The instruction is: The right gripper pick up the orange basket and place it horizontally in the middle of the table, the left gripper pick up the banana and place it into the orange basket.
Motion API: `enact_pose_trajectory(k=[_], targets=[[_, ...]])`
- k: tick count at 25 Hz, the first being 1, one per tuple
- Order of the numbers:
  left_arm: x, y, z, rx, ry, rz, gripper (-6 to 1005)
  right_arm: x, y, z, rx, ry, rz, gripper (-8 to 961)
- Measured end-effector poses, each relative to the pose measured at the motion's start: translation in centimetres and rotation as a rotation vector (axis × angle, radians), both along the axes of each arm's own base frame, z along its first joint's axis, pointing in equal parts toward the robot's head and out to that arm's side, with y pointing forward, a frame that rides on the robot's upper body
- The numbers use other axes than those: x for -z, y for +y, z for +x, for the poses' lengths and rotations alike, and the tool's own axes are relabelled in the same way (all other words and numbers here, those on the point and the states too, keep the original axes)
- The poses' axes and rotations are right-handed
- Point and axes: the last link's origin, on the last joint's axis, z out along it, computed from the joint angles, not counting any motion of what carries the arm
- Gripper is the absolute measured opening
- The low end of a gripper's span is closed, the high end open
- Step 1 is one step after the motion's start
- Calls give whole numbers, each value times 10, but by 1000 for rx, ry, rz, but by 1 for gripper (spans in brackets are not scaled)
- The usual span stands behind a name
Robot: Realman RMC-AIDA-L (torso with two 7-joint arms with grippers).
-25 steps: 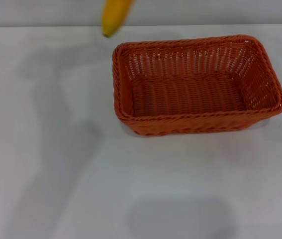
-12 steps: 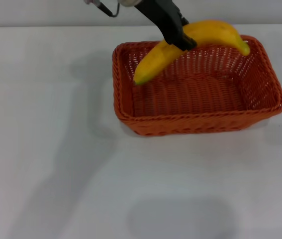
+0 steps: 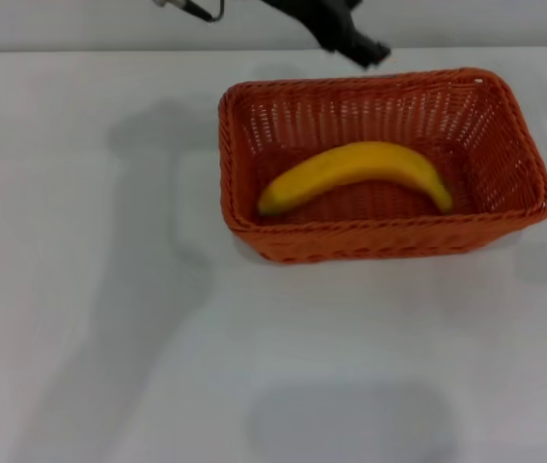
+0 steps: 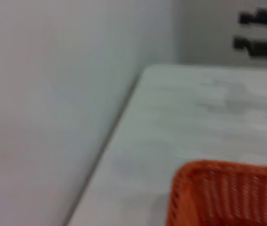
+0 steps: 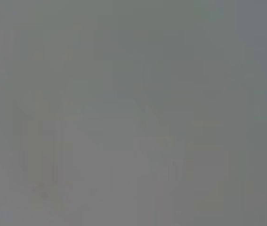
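Observation:
The orange basket [image 3: 379, 236] lies lengthwise across the white table [image 3: 99, 289], slightly right of the middle. The yellow banana [image 3: 355, 172] rests on the basket floor, free of any gripper, with its ends curving toward the front wall. My left gripper [image 3: 362, 50] hangs above the basket's far rim at the top edge of the head view, open and holding nothing. One corner of the basket [image 4: 218, 197] shows in the left wrist view. Far off in that view, the right gripper [image 4: 240, 31] stands beyond the table with its two black fingers apart. The right wrist view shows only flat grey.
A pale wall runs along the table's far edge [image 3: 109, 48]. Bare tabletop [image 4: 194, 108] stretches to the left of and in front of the basket.
A moment ago the left gripper held the banana over the basket. It has since let go and moved toward the far edge, and the banana now lies inside.

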Motion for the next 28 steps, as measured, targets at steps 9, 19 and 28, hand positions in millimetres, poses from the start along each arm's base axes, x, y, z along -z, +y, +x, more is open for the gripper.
enact_pose_trajectory(k=[9,19,28], targets=[[-62,11,-66,-245,-472,260,808,-1,0,0,0,-2,1,720],[-115,-59,-240,-511,-1022,805,799,4,5,-4,-18,56,-19,720],[-90,-169,-347,-702,-993,1375,799,15,4,-6,-18,80,-48,720]])
